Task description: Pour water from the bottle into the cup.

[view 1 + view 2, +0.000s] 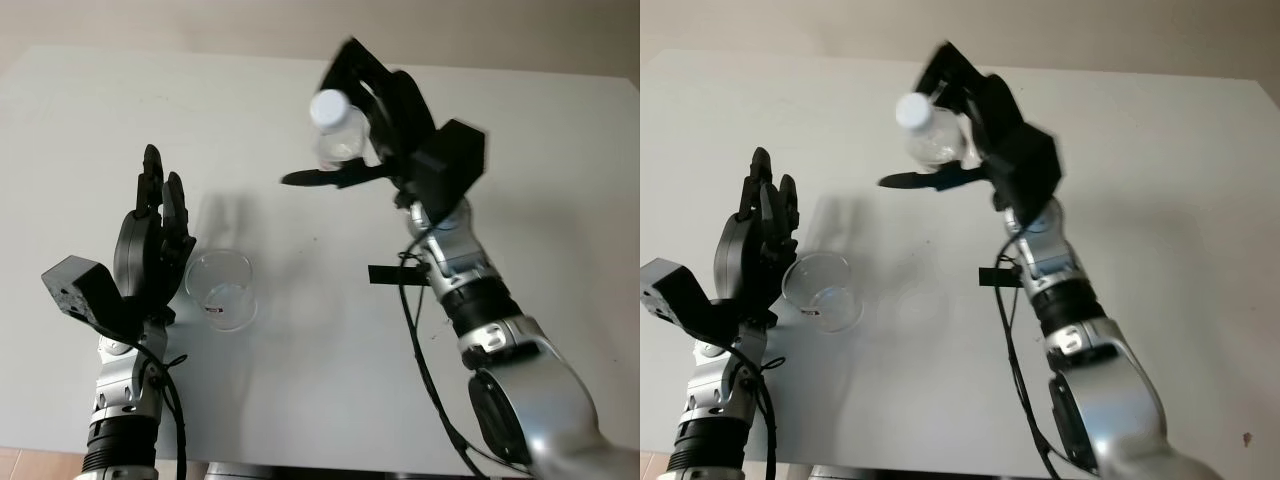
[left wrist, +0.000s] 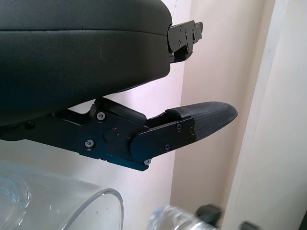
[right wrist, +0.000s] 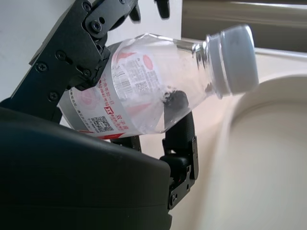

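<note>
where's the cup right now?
The cup stands on the table, left of centre in the eye views, beside the open left hand.

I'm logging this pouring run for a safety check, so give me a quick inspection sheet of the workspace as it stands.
Surface: white table, with a few small dark specks.
Job's things: clear plastic bottle with its white cap on, held up above the table; clear cup standing upright on the table, looks empty.
Clutter: small black strip lying on the table near the right arm.
Hands: right hand shut on the bottle, raised over the far part of the table; left hand open, upright right beside the cup, contact unclear.
Cables: black cable running along the right forearm; another along the left forearm.
Surroundings: beige wall beyond the table.
</note>
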{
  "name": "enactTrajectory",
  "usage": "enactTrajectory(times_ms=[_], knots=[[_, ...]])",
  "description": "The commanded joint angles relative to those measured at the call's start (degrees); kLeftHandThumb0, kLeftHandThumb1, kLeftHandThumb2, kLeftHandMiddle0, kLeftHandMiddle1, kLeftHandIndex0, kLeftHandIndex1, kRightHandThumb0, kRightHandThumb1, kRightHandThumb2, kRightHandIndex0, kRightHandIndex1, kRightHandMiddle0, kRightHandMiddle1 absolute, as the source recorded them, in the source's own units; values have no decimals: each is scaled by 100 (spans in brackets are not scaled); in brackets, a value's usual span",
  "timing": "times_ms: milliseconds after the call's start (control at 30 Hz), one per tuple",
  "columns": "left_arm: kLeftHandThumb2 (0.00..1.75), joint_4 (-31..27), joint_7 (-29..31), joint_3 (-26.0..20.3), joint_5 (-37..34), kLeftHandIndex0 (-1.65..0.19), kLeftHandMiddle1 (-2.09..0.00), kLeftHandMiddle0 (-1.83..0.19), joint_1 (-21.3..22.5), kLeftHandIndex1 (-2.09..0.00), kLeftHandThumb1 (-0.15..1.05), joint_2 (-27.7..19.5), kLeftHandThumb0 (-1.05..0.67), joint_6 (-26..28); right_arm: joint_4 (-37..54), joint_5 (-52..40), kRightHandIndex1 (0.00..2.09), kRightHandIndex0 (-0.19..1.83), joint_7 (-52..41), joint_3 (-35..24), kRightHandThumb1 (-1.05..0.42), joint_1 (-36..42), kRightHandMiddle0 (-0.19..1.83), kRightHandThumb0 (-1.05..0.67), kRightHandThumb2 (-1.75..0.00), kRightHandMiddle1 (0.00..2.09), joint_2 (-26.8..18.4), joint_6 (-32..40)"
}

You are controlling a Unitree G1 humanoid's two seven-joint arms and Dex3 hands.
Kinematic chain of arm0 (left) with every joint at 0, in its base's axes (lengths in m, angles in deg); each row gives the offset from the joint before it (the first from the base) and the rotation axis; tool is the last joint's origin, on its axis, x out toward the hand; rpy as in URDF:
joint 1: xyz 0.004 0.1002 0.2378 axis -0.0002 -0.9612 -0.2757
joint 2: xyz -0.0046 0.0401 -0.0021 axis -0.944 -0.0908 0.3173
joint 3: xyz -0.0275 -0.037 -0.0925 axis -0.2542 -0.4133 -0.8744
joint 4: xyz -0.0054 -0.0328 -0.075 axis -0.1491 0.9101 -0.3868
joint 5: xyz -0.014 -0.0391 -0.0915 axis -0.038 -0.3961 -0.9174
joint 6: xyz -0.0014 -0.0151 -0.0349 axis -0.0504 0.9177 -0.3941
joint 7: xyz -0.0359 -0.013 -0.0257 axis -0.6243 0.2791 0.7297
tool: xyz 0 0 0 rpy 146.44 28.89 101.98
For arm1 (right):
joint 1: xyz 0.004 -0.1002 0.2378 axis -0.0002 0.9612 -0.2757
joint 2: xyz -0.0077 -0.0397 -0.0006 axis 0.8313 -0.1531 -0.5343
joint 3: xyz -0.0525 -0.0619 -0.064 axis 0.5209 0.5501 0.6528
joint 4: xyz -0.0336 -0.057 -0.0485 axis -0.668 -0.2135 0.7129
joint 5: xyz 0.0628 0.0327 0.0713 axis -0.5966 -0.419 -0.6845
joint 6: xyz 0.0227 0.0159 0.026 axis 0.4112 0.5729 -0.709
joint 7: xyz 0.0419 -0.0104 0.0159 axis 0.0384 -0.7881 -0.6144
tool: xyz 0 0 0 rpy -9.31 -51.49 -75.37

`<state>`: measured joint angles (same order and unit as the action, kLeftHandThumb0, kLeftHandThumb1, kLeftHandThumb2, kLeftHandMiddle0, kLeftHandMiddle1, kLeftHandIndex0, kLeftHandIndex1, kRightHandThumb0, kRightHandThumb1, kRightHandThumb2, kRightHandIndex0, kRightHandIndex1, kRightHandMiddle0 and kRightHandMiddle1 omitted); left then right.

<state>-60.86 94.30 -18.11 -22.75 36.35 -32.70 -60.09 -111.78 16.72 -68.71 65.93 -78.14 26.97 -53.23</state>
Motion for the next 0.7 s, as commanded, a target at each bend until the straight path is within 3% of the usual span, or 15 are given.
enactTrajectory(times_ms=[0,133,300,400,667], knots=[[69,-13,30,17,18,19,0,19,44,0,105,-34,-74,-4,644,-256,209,123,-211,-190,-105,189,105,-18,-29,209,-161,605],[70,-55,6,49,44,19,0,19,59,0,105,-39,-74,76,1505,-553,209,113,-474,-415,-105,506,77,-18,-32,209,-481,1942],[70,-94,-11,67,30,19,0,19,75,0,105,-42,-73,152,2306,-989,209,120,-274,-874,-105,761,46,-17,-31,209,-601,3506],[71,-85,7,81,32,19,0,19,89,0,105,-50,-73,162,2555,-1323,209,126,-196,-1178,-105,848,15,-18,-34,209,-585,4157],[70,-151,56,62,-24,19,0,19,50,0,105,-54,-72,198,3071,-1424,209,121,11,-1299,-105,1159,7,-22,-37,209,-643,4829]])
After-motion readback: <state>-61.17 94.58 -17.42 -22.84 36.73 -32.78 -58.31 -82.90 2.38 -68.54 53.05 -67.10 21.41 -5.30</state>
